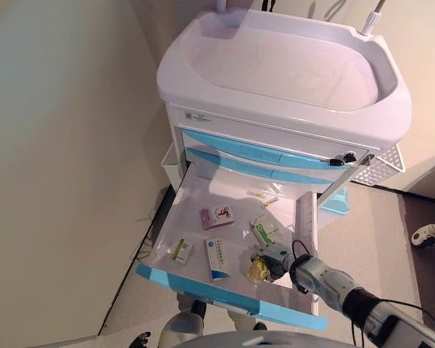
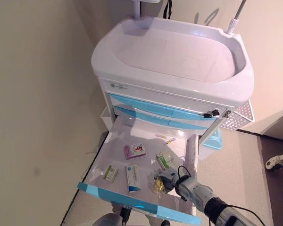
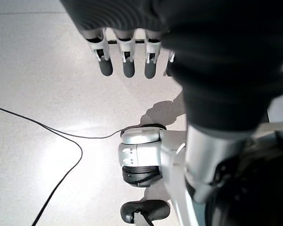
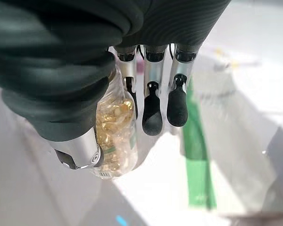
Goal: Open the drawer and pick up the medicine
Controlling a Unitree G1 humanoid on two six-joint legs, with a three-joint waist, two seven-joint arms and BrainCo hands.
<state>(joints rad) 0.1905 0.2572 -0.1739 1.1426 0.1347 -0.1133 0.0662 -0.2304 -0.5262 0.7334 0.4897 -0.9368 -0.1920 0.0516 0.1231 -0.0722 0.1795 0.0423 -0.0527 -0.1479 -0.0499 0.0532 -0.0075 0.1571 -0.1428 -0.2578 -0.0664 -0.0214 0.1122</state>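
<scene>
– Left hand (image 3: 127,61) first: hangs low over the floor (image 3: 42,94), fingers straight and relaxed, grips nothing. Idle.

– And inside the drawer (image 1: 203,196), from the left?

– Pulled far out of the cart (image 1: 275,109). Near the front edge, small green box (image 1: 182,251), then blue-and-white box (image 1: 217,255) just beside. Further back, pink box (image 1: 217,217). More to the right, green-striped box (image 1: 263,230) in clear wrap. Last, right hand (image 1: 275,259) reaching in over the right wall, closed on the packet of yellow capsules (image 4: 114,136), pinched between thumb and fingers.

– So the medicine already taken?

– Gripped, yes. Lifted or not, impossible to say; looks very close to the drawer bottom in both eye views.

– What could go wrong from here?

– Probably slipping. Smooth film, loose capsules inside, and only a narrow pinch near one edge; could slide out on a quick lift. Also touching or almost touching the green-striped box, so might drag it along. Could also knock the forearm on the right wall when pulling back.

– Anything hidden?

– Fingertips behind the packet in the eye views. Small things at the back of the drawer, too tiny to name. Print on the boxes, not readable. No clear sign of the left hand in the eye views.
</scene>
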